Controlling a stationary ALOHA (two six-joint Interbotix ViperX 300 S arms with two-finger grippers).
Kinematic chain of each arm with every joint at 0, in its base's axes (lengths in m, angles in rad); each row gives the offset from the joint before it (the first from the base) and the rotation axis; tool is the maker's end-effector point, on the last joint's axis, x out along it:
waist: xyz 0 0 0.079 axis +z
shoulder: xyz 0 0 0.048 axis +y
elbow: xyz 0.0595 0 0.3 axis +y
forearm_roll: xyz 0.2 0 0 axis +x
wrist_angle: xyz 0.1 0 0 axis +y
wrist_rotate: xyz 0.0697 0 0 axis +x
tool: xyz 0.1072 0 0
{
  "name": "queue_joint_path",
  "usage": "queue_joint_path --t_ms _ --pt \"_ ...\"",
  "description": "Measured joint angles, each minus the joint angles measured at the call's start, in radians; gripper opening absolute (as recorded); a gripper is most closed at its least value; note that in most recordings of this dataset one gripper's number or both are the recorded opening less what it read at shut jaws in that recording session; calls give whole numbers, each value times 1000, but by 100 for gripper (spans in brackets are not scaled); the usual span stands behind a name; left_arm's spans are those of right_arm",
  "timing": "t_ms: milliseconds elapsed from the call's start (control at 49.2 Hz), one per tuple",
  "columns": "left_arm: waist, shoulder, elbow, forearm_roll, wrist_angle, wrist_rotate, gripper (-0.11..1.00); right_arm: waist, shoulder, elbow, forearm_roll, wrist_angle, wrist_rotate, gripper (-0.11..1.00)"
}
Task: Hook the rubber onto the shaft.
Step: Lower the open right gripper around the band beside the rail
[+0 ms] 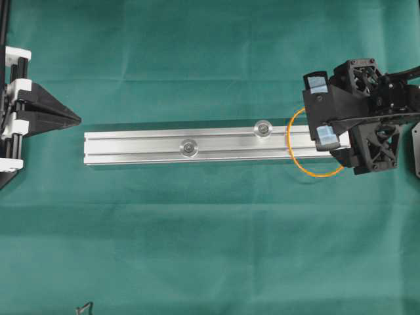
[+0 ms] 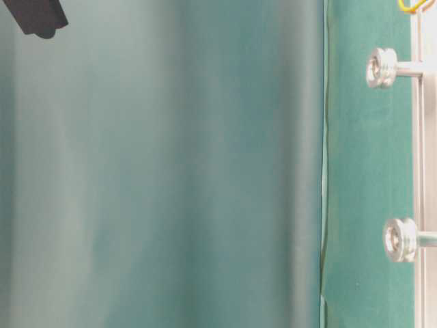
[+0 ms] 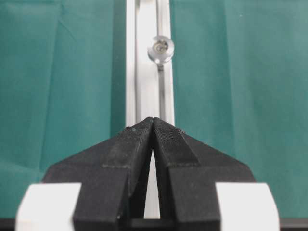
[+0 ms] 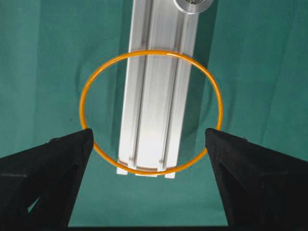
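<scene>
Wide-spread right gripper [image 4: 149,144] around orange rubber band [image 4: 151,52] draped over rail [image 4: 156,96] end, shaft [image 4: 193,5] at 12 o'clock; left gripper [image 3: 153,120] closed, empty.

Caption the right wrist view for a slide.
Orange band draped over the rail end, between the open right gripper.

Overhead cam looks straight down on the whole rail [image 1: 197,139], far off. Table-level cam is rotated sideways, close, catching just two shafts [image 2: 381,67] at frame edge. Each wrist cam looks out past its fingers [image 3: 139,149] along the rail [image 4: 156,96]; both share it w/ overhead.
</scene>
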Motion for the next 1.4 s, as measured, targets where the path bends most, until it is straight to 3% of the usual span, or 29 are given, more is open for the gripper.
queue_joint_path --t_ms 346,895,1404 --pt "0 2 2 0 0 0 0 5 2 14 31 -8 9 96" --pt "0 3 2 0 0 0 0 84 34 123 35 -153 163 96" --pt "0 3 0 0 0 0 0 164 155 186 35 -322 221 96"
